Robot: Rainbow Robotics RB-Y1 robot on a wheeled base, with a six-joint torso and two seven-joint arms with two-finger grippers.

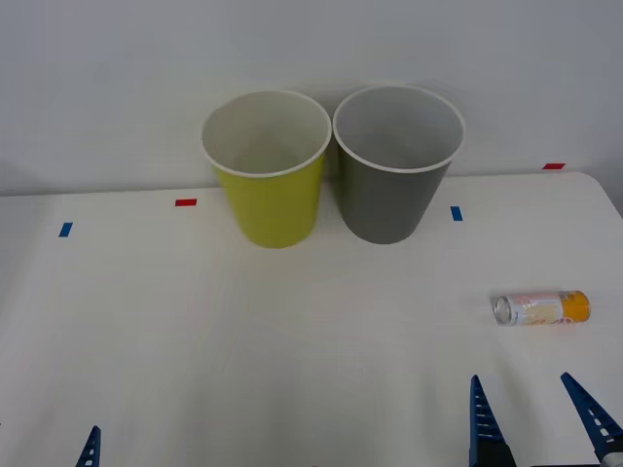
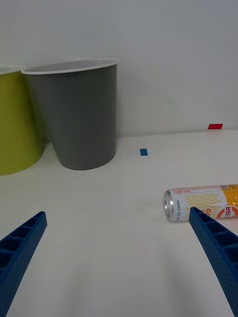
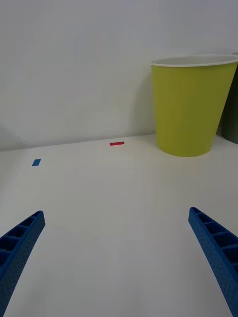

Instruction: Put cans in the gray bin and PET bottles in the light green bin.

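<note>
We see a white table (image 1: 243, 341) against a plain white wall (image 1: 117, 78). Green bin (image 1: 268, 170) and gray bin (image 1: 394, 165) stand upright side by side at the far edge, green on the left, rims nearly touching. Tape marks on the tabletop: blue (image 1: 65, 230) and red (image 1: 185, 202) to the left, blue (image 1: 456, 213) and red (image 1: 553, 166) to the right. Can (image 1: 540, 308) lies on its side at table right, silver top toward the middle, well apart from the bins. Right gripper (image 1: 537, 413) hovers well above the table at the near edge, just short of the can, fingers spread wide, nothing between them. Left gripper (image 3: 116, 237) is at near left, fingers also spread over bare tabletop.
</note>
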